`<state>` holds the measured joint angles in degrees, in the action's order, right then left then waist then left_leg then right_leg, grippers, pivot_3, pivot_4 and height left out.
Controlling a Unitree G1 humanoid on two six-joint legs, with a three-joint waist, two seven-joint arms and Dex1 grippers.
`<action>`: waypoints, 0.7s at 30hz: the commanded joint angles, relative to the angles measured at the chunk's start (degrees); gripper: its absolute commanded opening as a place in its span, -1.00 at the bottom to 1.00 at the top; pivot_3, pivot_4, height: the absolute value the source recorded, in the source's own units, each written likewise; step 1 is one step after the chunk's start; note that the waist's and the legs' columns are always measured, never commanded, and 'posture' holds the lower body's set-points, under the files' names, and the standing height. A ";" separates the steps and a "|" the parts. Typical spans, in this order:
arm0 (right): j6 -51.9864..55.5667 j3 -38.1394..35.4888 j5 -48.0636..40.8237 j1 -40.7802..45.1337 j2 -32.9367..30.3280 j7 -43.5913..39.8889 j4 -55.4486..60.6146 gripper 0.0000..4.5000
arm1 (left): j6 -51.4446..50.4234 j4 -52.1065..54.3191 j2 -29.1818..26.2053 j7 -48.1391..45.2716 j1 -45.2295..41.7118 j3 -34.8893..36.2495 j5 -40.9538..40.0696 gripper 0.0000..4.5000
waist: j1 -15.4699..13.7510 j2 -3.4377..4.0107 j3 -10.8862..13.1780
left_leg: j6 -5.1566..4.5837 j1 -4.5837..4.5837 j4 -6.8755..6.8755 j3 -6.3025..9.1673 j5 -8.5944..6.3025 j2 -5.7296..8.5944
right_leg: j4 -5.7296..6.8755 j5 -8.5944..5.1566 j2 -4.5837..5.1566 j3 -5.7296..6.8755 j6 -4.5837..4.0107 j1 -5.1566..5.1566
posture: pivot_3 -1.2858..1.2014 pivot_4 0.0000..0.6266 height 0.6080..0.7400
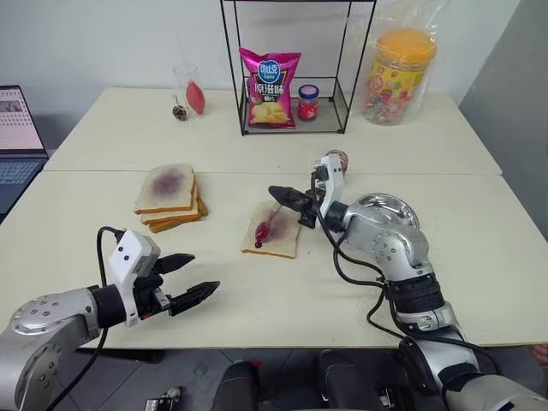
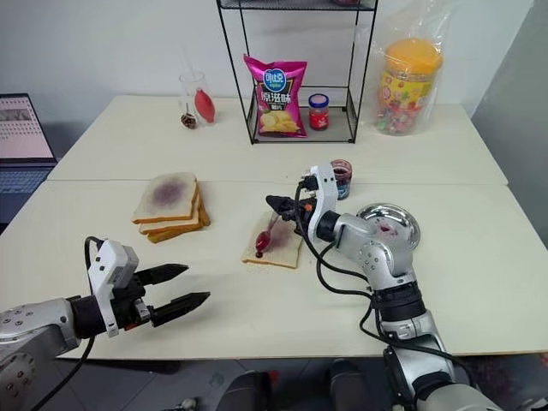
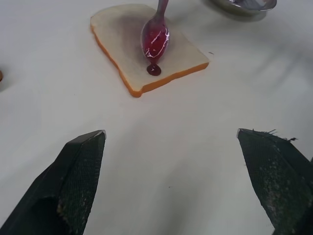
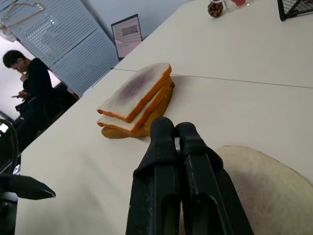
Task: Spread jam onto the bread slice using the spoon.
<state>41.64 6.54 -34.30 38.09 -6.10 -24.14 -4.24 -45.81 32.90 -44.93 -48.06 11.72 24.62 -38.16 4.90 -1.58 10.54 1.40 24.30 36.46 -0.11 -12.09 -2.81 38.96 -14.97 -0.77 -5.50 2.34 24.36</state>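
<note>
Right hand [image 1: 276,194], clamped on slim spoon [image 1: 271,223], slants its jam-smeared bowl down onto square white bread slice [image 1: 285,242]; left hand [image 1: 190,277] gapes empty, well apart.

Room: pale cream bench [image 1: 128,137], two tops joined by a seam; plain white wall [image 1: 103,43] behind; black wire rack [image 1: 295,64] at its back edge; grey perforated panel [image 4: 63,44] to one side; even light.

Glossy wet jam [image 3: 153,70] on shiny spoon [image 3: 155,36], soft matt bread slice [image 3: 128,39], smooth matt table [image 1: 257,154]
</note>
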 commanded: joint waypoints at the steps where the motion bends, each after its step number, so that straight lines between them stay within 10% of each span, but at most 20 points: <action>1: -8.72 1.71 6.01 1.24 -0.99 -4.01 -1.98 -0.99 | 1.17 1.12 0.35 1.32 -1.97 -0.72 -0.82 1.00 | -0.05 0.00 0.00 | 0.00 0.00 0.00 0.00 0.00 0.00 | 0.00 -0.01 -0.01 0.00 0.00 0.00 | 0.03 -0.52 1.00; 14: -20.74 -1.66 14.60 6.72 -3.18 -5.53 -11.41 -0.99 | 2.49 -4.23 -1.73 -0.19 -8.96 -3.89 0.18 1.00 | -0.20 -0.01 -0.01 | 0.01 -0.01 0.04 0.00 0.01 0.04 | 0.00 0.03 0.02 0.00 0.04 -0.06 | 0.03 -0.52 1.00; 21: -9.38 -7.32 6.86 7.78 -0.38 -3.59 -5.97 -0.99 | 3.06 -5.49 -2.43 -1.01 -9.94 -4.53 0.35 1.00 | -0.08 -0.01 0.00 | 0.01 0.00 -0.01 0.01 0.01 0.01 | 0.00 0.04 -0.02 0.00 -0.07 -0.04 | 0.03 -0.52 1.00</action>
<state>27.36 2.28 -22.39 43.75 -7.86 -28.95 -14.76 -43.99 26.99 -46.34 -48.42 2.37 20.02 -37.81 4.82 -1.59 10.53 1.41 24.30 36.43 -0.10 -12.08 -2.81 38.96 -14.87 -0.79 -5.51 2.16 24.33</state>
